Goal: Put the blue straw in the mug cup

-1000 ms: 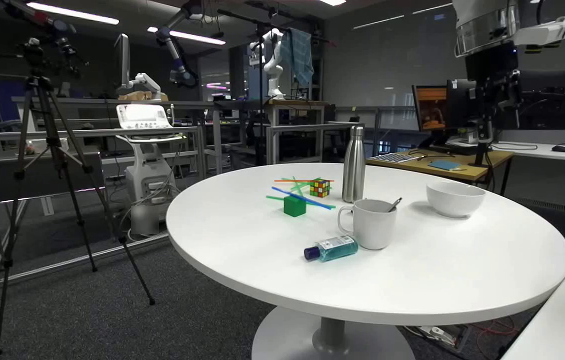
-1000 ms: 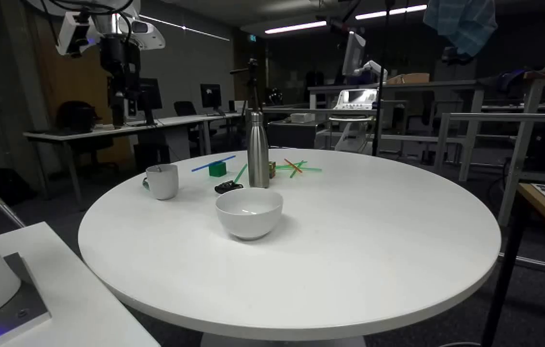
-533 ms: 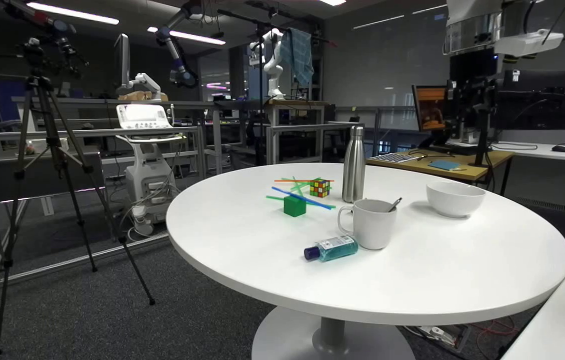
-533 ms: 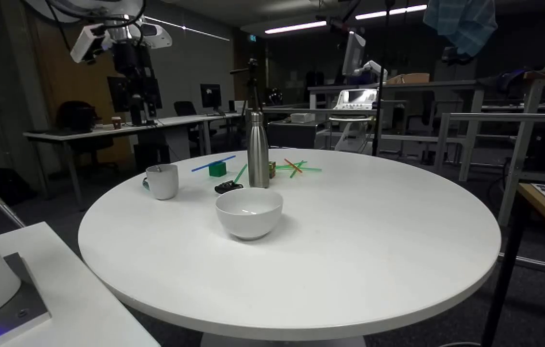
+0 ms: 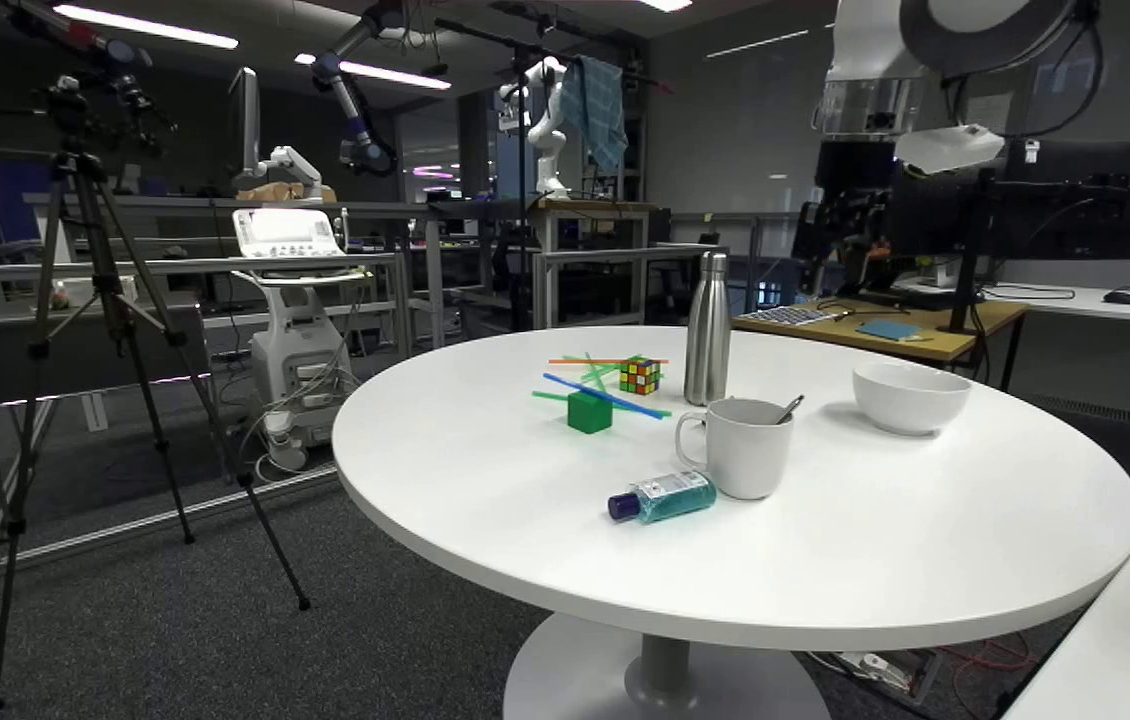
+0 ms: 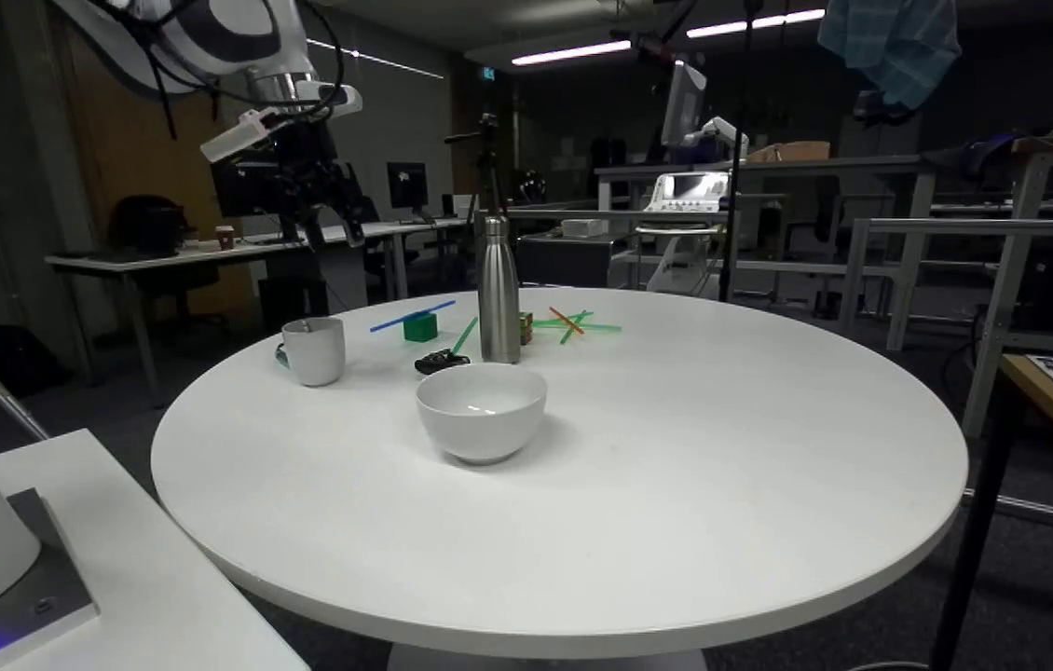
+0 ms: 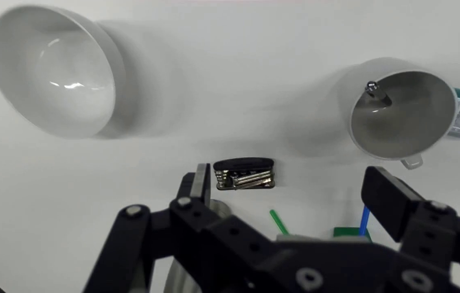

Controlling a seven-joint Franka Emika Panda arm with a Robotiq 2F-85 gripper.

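The thin blue straw [image 5: 620, 402] lies propped across the top of the green cube [image 5: 589, 418] on the round white table. It also shows on the cube in an exterior view [image 6: 396, 322]. In the wrist view only part of the blue straw [image 7: 364, 221] shows; my right finger and the gripper body hide the rest. The white mug [image 5: 747, 455] stands upright with a pen-like metal item [image 5: 791, 408] leaning inside. In the wrist view the mug [image 7: 409, 122] is at upper right. My gripper [image 6: 335, 233] is open and empty, high above the table, also in the wrist view [image 7: 289, 173].
A steel bottle [image 5: 707, 330] stands beside a Rubik's cube [image 5: 639, 378]. A white bowl [image 6: 480, 424] sits nearer one side. A black multi-tool [image 7: 244, 174] lies below the jaws. A teal bottle [image 5: 675, 497] lies against the mug's side. Green and orange straws [image 5: 575, 361] lie beyond.
The arm has moved leftward in one exterior picture and rightward in the opposite one, coming in over the table. The gripper has turned and tilted. The things on the table have not moved.
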